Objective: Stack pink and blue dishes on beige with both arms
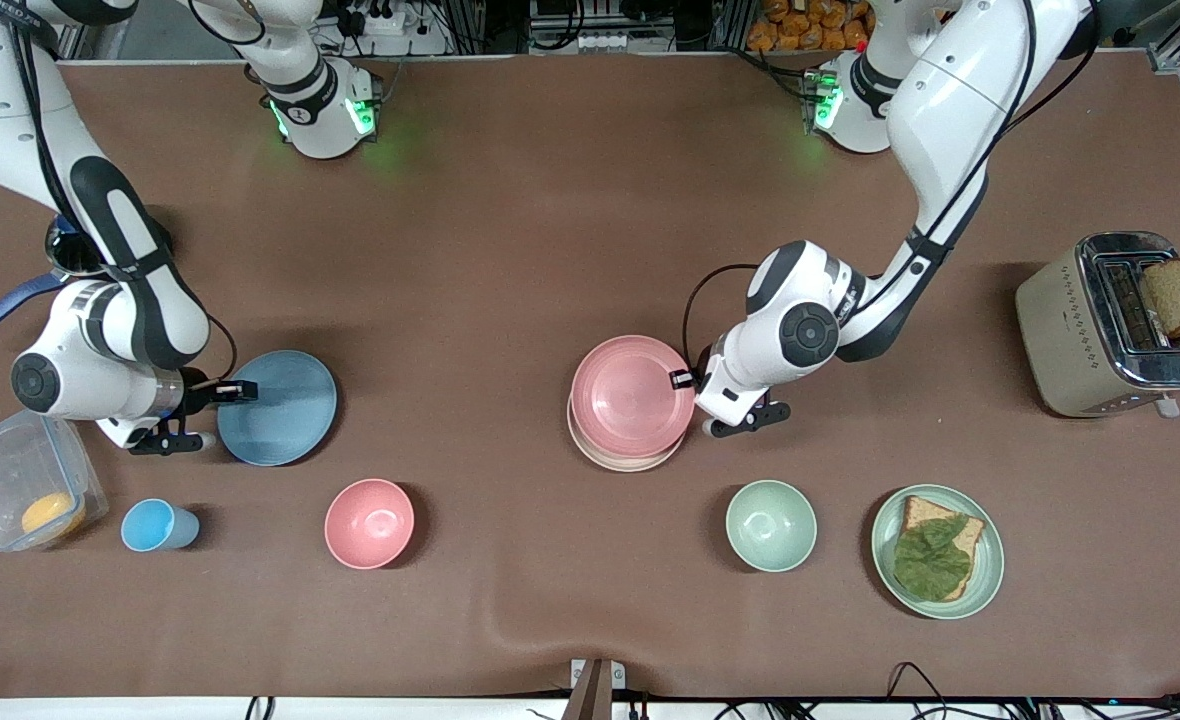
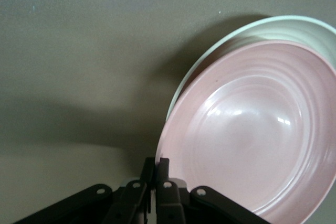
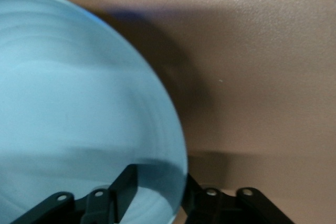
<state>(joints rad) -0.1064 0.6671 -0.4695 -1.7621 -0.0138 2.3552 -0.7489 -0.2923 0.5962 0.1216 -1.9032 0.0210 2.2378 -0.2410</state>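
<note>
While left claw pinching plate rim, right claw closing on another

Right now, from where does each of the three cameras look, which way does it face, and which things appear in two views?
Front view: high across the table, facing both arms; shows the left gripper at the pink plate on the beige plate, the right gripper on the blue plate.
Left wrist view: on the left wrist, facing the pink plate; its jaws shut on the rim.
Right wrist view: on the right wrist, facing the blue plate; its jaws are closing on the rim.
Shared: each plate shows in the front view too.
</note>
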